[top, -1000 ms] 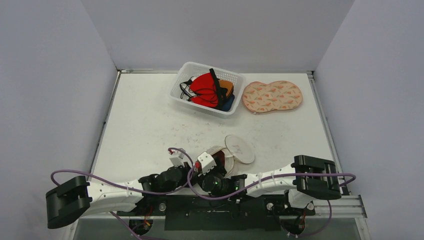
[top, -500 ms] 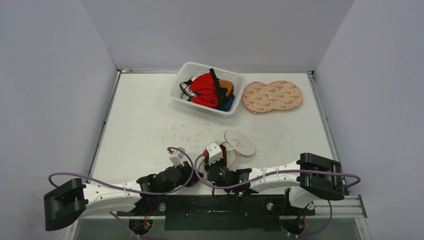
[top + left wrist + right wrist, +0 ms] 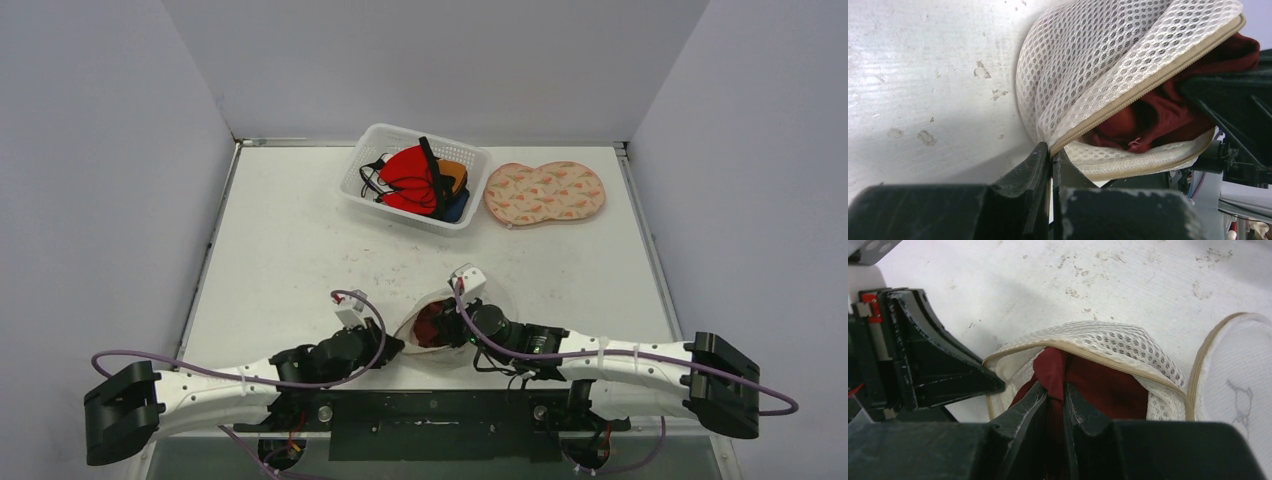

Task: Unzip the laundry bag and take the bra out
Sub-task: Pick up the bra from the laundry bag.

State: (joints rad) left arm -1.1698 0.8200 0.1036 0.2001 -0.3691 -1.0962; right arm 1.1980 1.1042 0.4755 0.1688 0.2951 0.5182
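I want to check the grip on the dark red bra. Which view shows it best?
Right wrist view: the right pincer is shut on the dark red fabric bra inside the open white mesh laundry bag. Left wrist view shows the bra bulging from the zip; top view shows only a small red patch.

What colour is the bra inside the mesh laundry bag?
The bra is dark red, clearest in the right wrist view.

We note the right gripper (image 3: 1055,392) has swung from the near side of the bag (image 3: 1128,347) to its right and clamped onto the bra (image 3: 1103,385).
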